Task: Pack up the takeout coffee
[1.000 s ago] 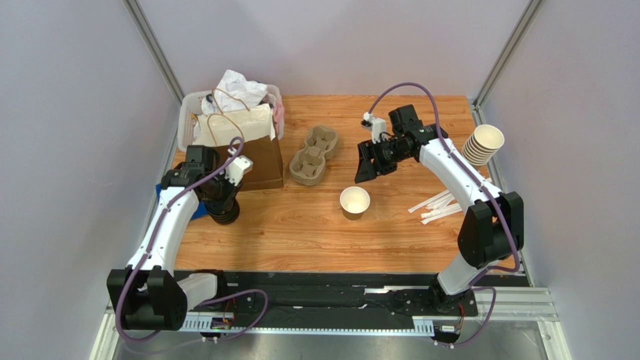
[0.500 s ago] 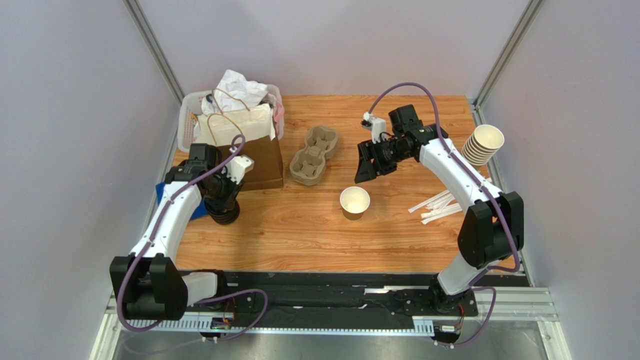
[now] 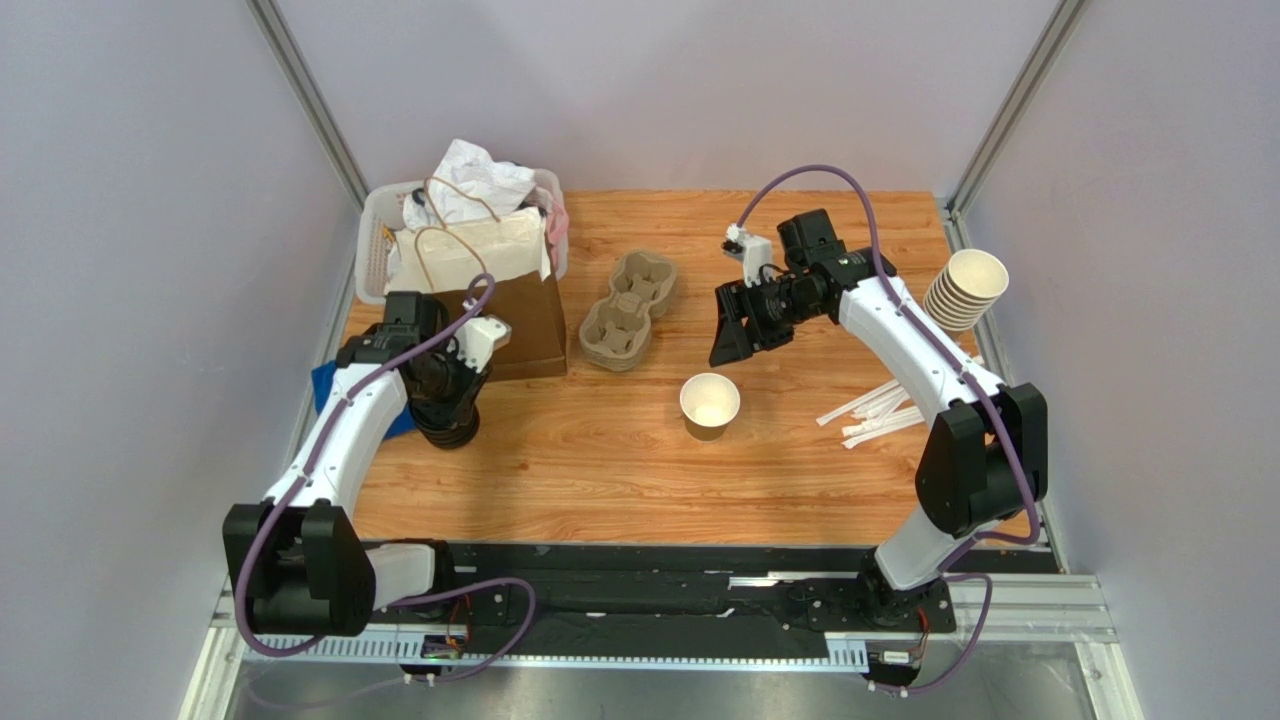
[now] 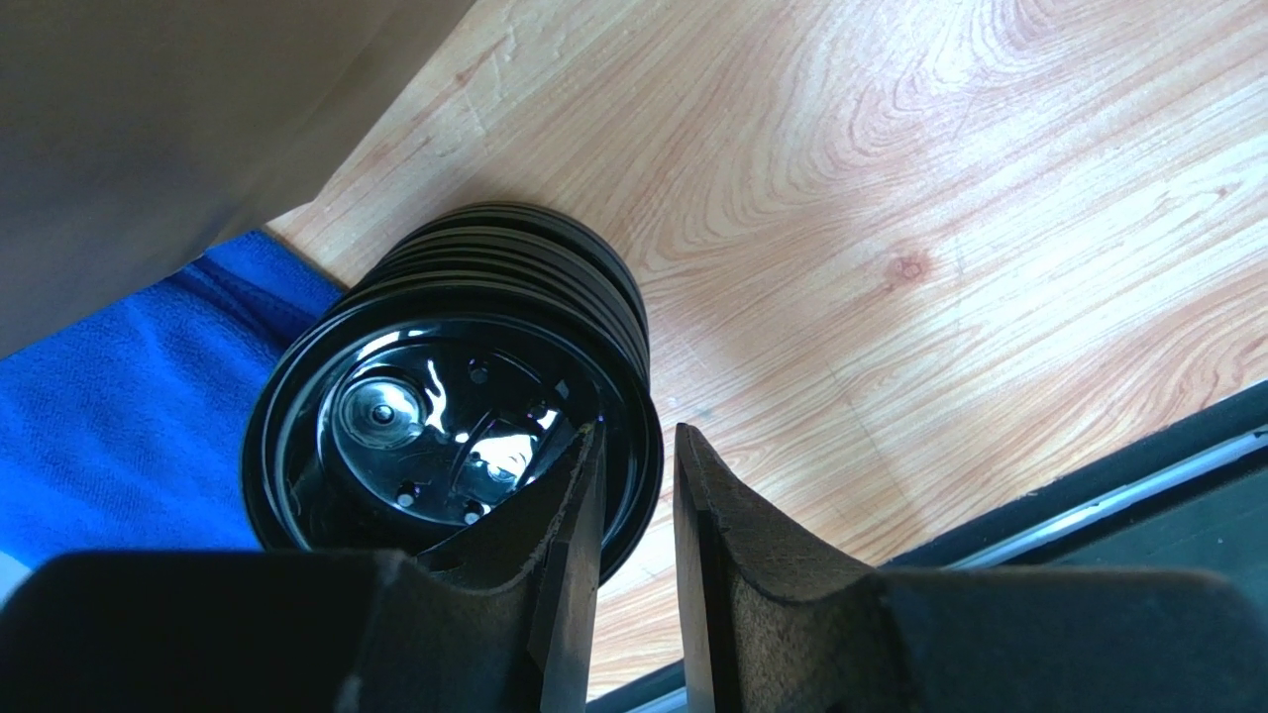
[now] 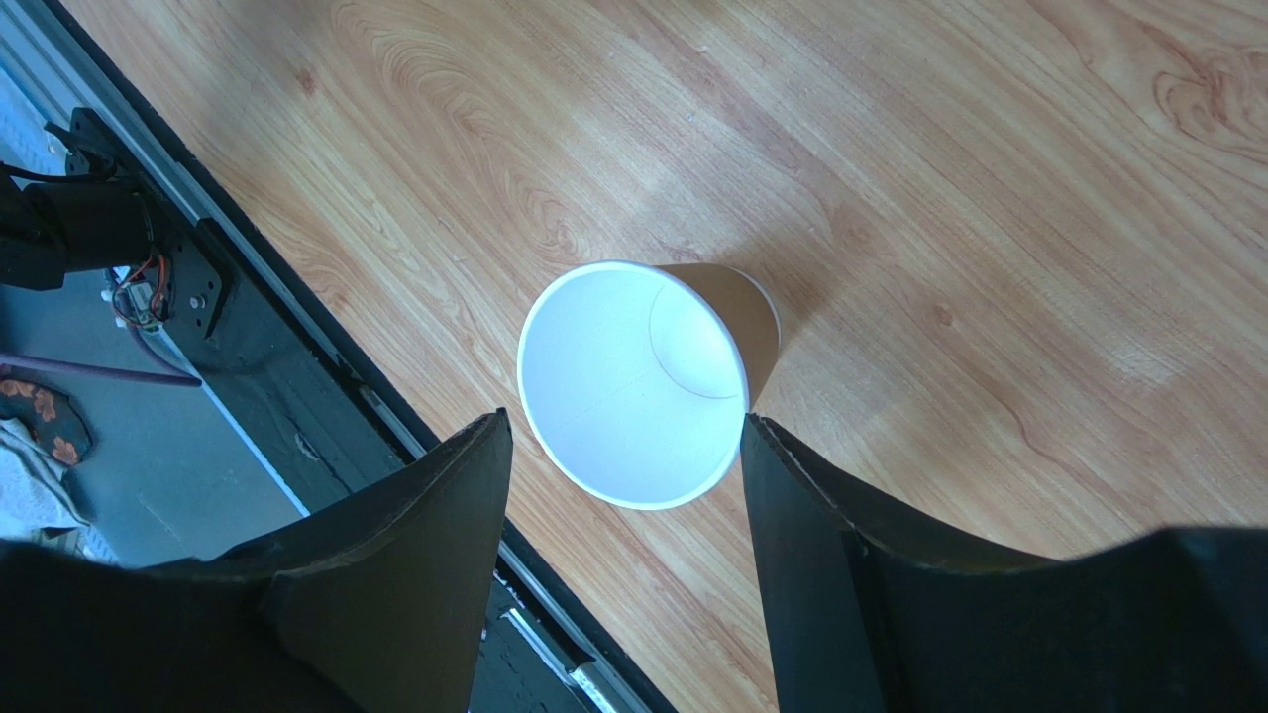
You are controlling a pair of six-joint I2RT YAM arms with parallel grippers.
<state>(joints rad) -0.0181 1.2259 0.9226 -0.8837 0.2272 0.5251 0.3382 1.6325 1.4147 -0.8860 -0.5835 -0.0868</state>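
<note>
The takeout coffee as a lidded cup is out of view. A single lidless pale paper cup (image 3: 709, 402) stands upright mid-table. My right gripper (image 3: 727, 345) hovers just behind and above it, open. In the right wrist view the cup (image 5: 640, 379) sits below the wide gap of the right gripper (image 5: 625, 431), untouched. My left gripper (image 3: 445, 399) is down on a stack of black lids (image 3: 448, 432). In the left wrist view the left gripper (image 4: 640, 438) stands narrowly open. One finger is inside the top lid (image 4: 432, 416), the other outside its rim.
A brown paper bag (image 3: 519, 315) stands behind the lid stack, before a white bin (image 3: 376, 225) of paper. A pulp cup carrier (image 3: 628, 308) lies beside it. Stacked cream cups (image 3: 962, 288) and wrapped straws (image 3: 872, 413) are at the right. A blue cloth (image 4: 119, 431) lies left of the lids.
My left arm has edged slightly toward the bag while its gripper stays at the lid stack. The right arm and the cup have not moved.
</note>
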